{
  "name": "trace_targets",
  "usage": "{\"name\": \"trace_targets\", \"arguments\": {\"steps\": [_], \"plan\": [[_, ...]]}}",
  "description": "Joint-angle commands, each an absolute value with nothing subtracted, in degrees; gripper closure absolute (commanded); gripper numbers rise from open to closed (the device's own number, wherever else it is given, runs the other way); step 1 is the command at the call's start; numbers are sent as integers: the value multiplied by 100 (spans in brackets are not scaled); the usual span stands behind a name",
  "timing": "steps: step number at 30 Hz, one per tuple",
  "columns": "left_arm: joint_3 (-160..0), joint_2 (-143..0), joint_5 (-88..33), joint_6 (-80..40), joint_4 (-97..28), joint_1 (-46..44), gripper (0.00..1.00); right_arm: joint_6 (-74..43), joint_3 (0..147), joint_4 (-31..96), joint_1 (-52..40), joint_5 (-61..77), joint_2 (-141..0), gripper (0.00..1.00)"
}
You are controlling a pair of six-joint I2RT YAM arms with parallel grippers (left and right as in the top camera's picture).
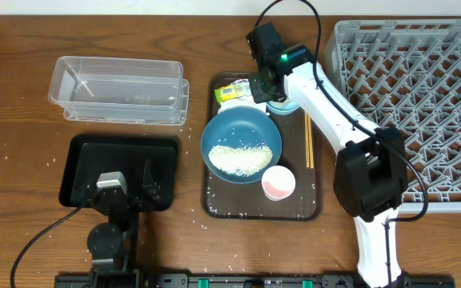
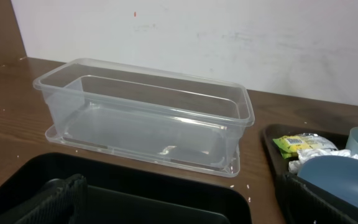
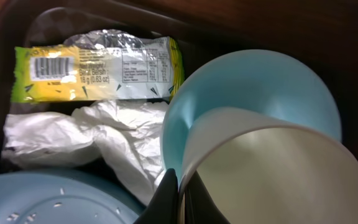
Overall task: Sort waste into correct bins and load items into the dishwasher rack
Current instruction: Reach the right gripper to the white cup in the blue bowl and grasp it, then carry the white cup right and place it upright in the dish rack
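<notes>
Jaws of the left gripper (image 1: 130,188) stood wide and empty over the shallow black rectangular tray (image 1: 78,160), which lay by the near edge of the table (image 1: 22,120) on its left side. What showed of that tray was bare.

Just to its right sat the larger brown serving tray (image 1: 224,202), and everything to be sorted lay on it. At its near end stood the small pink cup (image 1: 278,184). Past that was the large dark-blue round bowl (image 1: 230,128) with a heap of loose white rice grains (image 1: 238,158) in it, and the pair of thin wooden chopsticks (image 1: 309,140) lay along the right rim.

At the far end lay the crumpled white paper napkin (image 3: 86,134) and, beyond it, the yellow-green printed snack wrapper (image 3: 98,68). Beside them stood the small light-blue cup (image 3: 253,81), with the small white cup (image 3: 272,174) seemingly nested in it. The right gripper (image 3: 178,193) was down there, its jaws pinched thin on the white cup's rim, as far as the wrist view showed.

Farther left, the clear plastic rectangular tub (image 1: 118,88) was empty. The large square grey lattice dishwasher rack (image 1: 422,80) along the table's right edge held nothing.

I judged that no step was finished. The white cup looked like the first pick. The rice, napkin and wrapper had yet to reach the bins, and the bowl, cups and chopsticks had yet to reach the rack.
</notes>
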State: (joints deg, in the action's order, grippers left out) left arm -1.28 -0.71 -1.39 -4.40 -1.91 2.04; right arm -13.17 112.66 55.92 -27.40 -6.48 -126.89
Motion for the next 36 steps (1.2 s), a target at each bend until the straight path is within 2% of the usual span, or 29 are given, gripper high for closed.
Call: {"name": "trace_targets", "arguments": {"steps": [1, 8, 12, 17, 22, 26, 32, 36], "plan": [[-23, -64, -89, -368, -401, 207, 2, -1323, 11841, 5852, -2665, -735, -12669, 99], [-23, -64, -89, -366, -403, 207, 2, -1205, 13312, 7074, -1946, -471, -12479, 99], [-23, -64, -89, -366, -403, 207, 2, -757, 13843, 7448, -1092, 434, -12291, 99], [-23, -64, -89, -368, -403, 207, 2, -134, 13909, 7607, 388, 2250, -12184, 99], [-23, -64, -89, -368, -403, 207, 2, 381, 13585, 7522, 1822, 4263, -12199, 99], [-23, -64, -89, -368, -401, 207, 2, 467, 13150, 7301, 2757, 5242, -12199, 99], [-23, -64, -89, -368, -403, 207, 2, 580, 12125, 6569, 3697, 6082, -12202, 99], [-23, -64, -89, -366, -403, 207, 2, 628, 11288, 5583, 4156, 7352, -12202, 99]]}}
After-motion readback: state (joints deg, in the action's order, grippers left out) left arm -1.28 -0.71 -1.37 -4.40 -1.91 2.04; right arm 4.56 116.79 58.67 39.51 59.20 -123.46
